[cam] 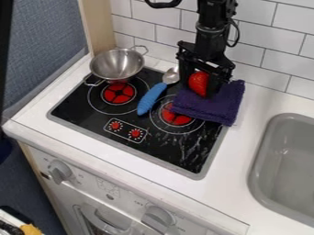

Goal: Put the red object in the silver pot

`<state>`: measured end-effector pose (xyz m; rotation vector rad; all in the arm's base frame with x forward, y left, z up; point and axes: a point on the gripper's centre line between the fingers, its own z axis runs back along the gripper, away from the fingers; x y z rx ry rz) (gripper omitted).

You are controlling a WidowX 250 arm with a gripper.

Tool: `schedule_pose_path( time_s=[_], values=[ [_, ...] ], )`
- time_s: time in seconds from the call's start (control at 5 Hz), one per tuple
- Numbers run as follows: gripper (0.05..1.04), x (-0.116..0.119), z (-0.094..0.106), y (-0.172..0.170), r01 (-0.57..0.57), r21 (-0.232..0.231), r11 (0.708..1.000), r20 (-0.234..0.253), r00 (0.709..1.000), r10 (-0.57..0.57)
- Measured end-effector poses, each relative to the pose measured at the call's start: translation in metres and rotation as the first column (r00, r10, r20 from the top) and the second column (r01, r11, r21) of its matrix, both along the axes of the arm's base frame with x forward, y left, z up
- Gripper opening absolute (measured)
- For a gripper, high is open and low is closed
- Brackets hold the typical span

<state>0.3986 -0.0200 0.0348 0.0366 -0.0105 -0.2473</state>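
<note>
Red object [198, 83] is seen right over the purple cloth [211, 106], at the gripper [199, 85]; whether it's actually been grabbed can't be told. Guessed to be light, firm, kinda slippery, so best pinched gently across its widest part.

Gripper [201, 91] @ red obj [197, 81], nr purple cloth [215, 106].

With the pot [116, 66] left, cloth [215, 106] right, the spoon [151, 98] lies between on the stove [78, 108].
</note>
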Motion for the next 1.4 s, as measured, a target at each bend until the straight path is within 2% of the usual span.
schedule_pose_path(
  time_s=[0.2, 0.4, 0.8, 1.0, 1.4],
  values=[
    [0.820, 0.008, 0.044, 0.027, -0.067, -0.032, 0.997, 0.113, 0.991, 0.070],
    [0.820, 0.003, 0.065, 0.082, -0.208, -0.027, 0.978, 0.162, 0.964, 0.210],
    [0.820, -0.026, 0.053, 0.148, -0.331, -0.024, 0.943, 0.106, 0.938, 0.331],
    [0.820, -0.033, 0.034, 0.161, -0.358, -0.020, 0.934, 0.063, 0.931, 0.358],
    [0.820, -0.024, 0.002, 0.168, -0.378, -0.004, 0.926, 0.021, 0.925, 0.378]
  ],
)
